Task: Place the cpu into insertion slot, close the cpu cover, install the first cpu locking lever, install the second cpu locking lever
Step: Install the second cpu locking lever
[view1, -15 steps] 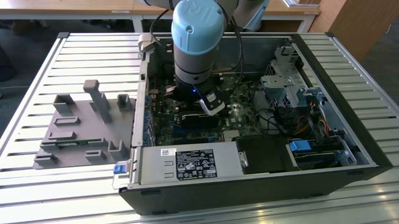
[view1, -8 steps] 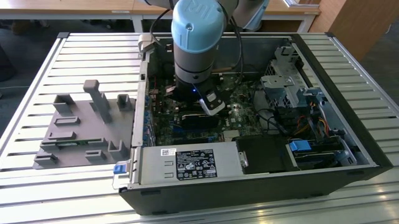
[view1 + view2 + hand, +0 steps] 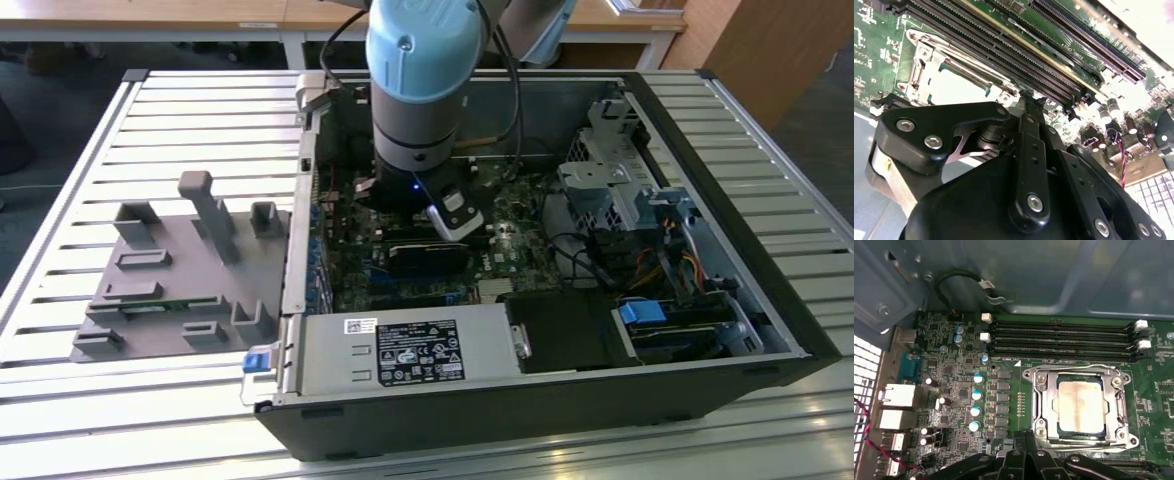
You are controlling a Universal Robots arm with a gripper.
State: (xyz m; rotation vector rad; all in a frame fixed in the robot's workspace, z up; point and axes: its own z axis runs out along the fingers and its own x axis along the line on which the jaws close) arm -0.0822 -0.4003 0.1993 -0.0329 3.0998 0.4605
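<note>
The cpu (image 3: 1080, 406), a dull silver square, lies flat in the insertion slot (image 3: 1054, 386) on the green board. The silvery cpu cover (image 3: 1117, 390) is folded down around it, and a thin metal lever (image 3: 1089, 443) runs along the socket edge nearest the fingers. My gripper (image 3: 1026, 436) is shut, black fingers pressed together with nothing visible between them, its tip just beside the socket's corner. In the second wrist view the gripper (image 3: 1029, 97) points at the board next to the cover (image 3: 921, 65) and cpu (image 3: 956, 87). In the exterior view the gripper (image 3: 454, 222) reaches down inside the case.
Long black memory slots (image 3: 1059, 337) run just past the socket. Blue-topped capacitors (image 3: 976, 395) and rear ports (image 3: 896, 395) stand to one side. The case wall (image 3: 1054, 270), power supply (image 3: 400, 350) and drive cage (image 3: 614, 190) hem the board. A grey fixture (image 3: 174, 270) lies outside the case.
</note>
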